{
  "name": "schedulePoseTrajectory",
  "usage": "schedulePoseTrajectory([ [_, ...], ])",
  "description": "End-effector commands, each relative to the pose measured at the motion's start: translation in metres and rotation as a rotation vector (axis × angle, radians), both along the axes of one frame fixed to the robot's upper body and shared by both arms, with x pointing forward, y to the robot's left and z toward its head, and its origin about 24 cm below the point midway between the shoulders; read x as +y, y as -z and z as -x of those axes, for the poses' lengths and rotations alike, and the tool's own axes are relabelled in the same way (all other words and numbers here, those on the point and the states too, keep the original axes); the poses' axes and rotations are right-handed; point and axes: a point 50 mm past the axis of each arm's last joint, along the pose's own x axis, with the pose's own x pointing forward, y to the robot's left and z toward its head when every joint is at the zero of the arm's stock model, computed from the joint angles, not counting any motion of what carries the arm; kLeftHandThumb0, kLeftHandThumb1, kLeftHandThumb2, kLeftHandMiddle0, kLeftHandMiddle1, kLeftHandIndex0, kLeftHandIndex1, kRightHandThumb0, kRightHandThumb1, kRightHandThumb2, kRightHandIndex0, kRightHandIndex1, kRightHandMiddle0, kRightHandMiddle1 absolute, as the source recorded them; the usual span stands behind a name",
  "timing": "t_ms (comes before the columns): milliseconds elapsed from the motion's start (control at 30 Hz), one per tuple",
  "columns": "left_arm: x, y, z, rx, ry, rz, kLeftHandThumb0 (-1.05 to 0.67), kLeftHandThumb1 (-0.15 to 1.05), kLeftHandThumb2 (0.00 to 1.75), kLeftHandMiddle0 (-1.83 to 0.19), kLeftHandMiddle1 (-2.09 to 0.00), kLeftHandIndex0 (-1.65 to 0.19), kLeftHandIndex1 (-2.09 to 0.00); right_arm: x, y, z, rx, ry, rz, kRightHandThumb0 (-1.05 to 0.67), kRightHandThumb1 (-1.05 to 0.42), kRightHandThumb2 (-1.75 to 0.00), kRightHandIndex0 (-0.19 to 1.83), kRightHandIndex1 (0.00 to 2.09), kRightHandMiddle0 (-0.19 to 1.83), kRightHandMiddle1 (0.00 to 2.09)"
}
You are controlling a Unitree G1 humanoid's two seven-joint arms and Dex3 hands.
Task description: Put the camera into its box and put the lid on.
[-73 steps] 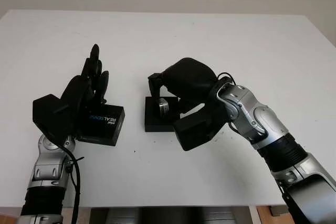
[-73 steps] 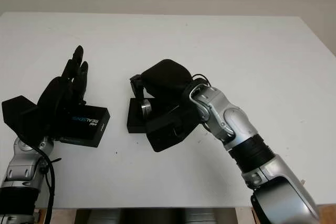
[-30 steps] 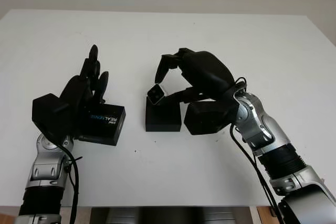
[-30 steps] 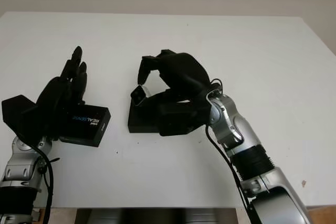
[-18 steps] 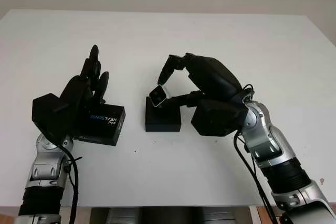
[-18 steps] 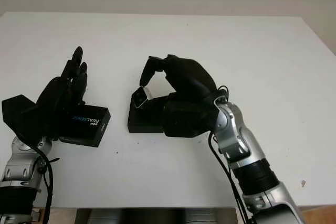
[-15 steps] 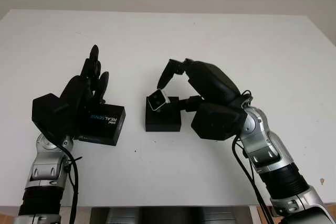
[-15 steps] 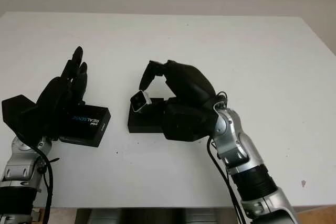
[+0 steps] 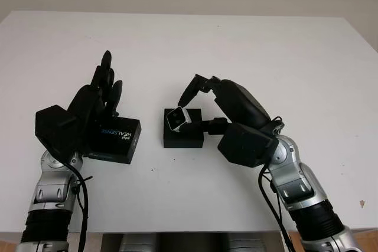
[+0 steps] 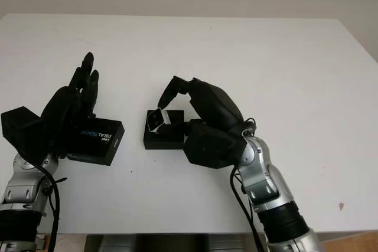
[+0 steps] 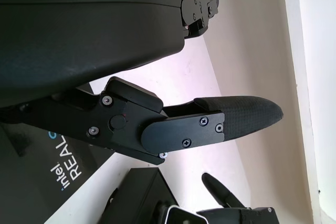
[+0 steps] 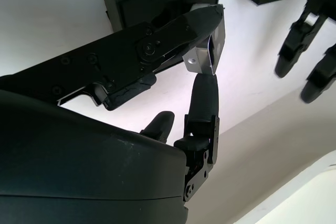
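1. The white table (image 9: 283, 51) carries everything.
2. The left hand (image 9: 97, 101) sits open by the printed lid (image 9: 118, 140), holding nothing.
3. The right hand (image 9: 195, 107) pinches the camera (image 9: 176, 117) between fingertips, tilted just above the open box (image 9: 183, 137).
4. The grip looks thin; hard to judge, but the camera could twist and jam on the rim.

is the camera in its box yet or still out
Still out. The right robot hand pinches the camera, tilted, just above the open box. The lid sits apart by the left robot hand.
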Motion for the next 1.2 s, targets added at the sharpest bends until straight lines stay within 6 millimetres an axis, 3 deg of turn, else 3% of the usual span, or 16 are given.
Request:
schedulePoseTrajectory([
  [0, 0.0, -0.003, -0.001, -0.016, 0.004, 0.002, -0.85, 1.05, 0.6, 0.19, 0.0, 0.19, 0.0, 0.0, 0.004, -0.001, 0.005, 0.02, -0.017, -0.4, -0.95, -0.06, 0.1, 0.88, 0.4, 1.53],
  [467, 0.0, -0.002, 0.0, -0.012, 0.0, 0.002, -0.86, 1.05, 0.59, 0.19, 0.0, 0.19, 0.0, 0.005, 0.027, -0.012, -0.028, 0.114, -0.098, -0.39, -0.95, -0.05, 0.12, 0.84, 0.39, 1.51],
  [867, 0.0, -0.003, -0.001, -0.014, -0.005, -0.001, -0.86, 1.05, 0.59, 0.19, 0.0, 0.19, 0.0, 0.005, 0.028, -0.011, -0.022, 0.118, -0.092, -0.41, -0.95, -0.05, 0.13, 0.84, 0.41, 1.51],
  [1167, 0.002, -0.004, -0.002, -0.021, -0.002, -0.012, -0.87, 1.05, 0.6, 0.19, 0.0, 0.19, 0.0, 0.003, 0.017, -0.007, -0.032, 0.118, -0.047, -0.43, -0.94, -0.05, 0.15, 0.85, 0.44, 1.52],
])
